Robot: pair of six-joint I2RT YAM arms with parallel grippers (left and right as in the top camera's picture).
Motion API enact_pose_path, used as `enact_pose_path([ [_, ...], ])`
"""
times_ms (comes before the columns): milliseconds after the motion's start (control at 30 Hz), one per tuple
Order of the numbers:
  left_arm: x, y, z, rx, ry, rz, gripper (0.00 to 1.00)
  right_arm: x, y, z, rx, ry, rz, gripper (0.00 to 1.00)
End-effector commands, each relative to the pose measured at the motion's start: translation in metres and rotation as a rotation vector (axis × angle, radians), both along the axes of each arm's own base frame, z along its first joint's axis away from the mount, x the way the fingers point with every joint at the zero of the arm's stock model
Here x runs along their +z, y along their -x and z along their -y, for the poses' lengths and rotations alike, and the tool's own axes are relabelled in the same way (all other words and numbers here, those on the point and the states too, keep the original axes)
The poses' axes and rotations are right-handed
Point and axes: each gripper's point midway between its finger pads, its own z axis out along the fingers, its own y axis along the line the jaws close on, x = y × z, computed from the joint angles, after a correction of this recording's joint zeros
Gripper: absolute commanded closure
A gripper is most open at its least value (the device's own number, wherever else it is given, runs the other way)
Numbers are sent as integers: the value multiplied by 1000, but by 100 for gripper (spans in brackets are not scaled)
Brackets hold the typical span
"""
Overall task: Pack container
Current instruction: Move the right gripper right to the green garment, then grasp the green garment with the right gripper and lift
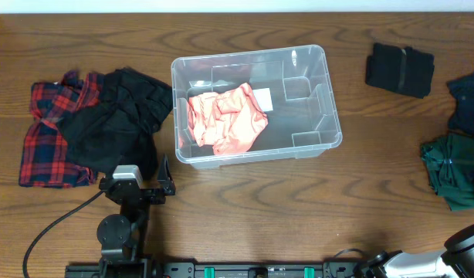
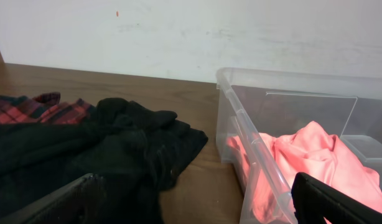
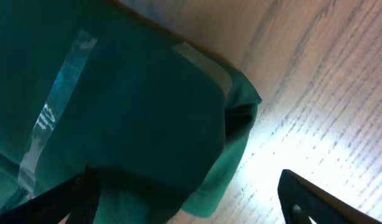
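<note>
1. Container (image 1: 252, 52): clear open-topped bin at mid-worktop (image 1: 314, 216), long axis lying left to right across the robot's front, slightly skewed. Crumpled pink garment (image 1: 224, 117) in its left half, right half bare.
2. Left of the container, just beside its left wall: black garment (image 1: 117, 116) heaped over a red plaid shirt (image 1: 48, 139).
3. Right of the container, well apart: black folded piece (image 1: 399, 68), navy piece (image 1: 468, 100), green garment (image 1: 453, 170).
4. Left jaws: spread wide, holding nothing, just off the container's near-left corner and facing the black garment and the bin's left wall.
5. Right jaws: spread, straddling an edge of the green garment, far to the right of the container. No pinch visible yet.
6. Deciding relation, as a judgement: container off to the left of the right jaws, so a green load would need carrying leftward over the right-hand rim. Left jaws much the nearer to the bin.
7. Writing: white label (image 1: 262, 98) inside the container, nothing legible. Clear tape strips (image 3: 54, 112) on the green garment, with a small mark too faint to read.
</note>
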Motion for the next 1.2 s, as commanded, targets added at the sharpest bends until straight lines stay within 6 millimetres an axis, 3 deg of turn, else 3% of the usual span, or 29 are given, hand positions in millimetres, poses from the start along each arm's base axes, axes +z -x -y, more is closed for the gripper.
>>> enact_pose_path([
  [0, -16, 1, 1, -8, -14, -48, 2, -4, -5, -5, 32, 5, 10, 13],
  [200, -16, 1, 1, -8, -14, -48, 2, -11, -7, -7, 35, 16, 17, 30],
  [533, -16, 1, 1, -8, -14, -48, 2, -20, -5, -3, 15, 79, -27, 29],
  [867, -16, 1, 1, -8, -14, -48, 2, -42, 3, -15, -18, 70, -29, 33],
  [933, -16, 1, 1, -8, -14, -48, 2, -44, 4, -15, -32, 69, -26, 40],
  [1033, -16, 1, 1, -8, -14, -48, 2, -45, 4, -16, -41, 64, -25, 64],
  [1167, -16, 1, 1, -8, -14, -48, 2, -46, 4, -22, -44, 43, -27, 87],
])
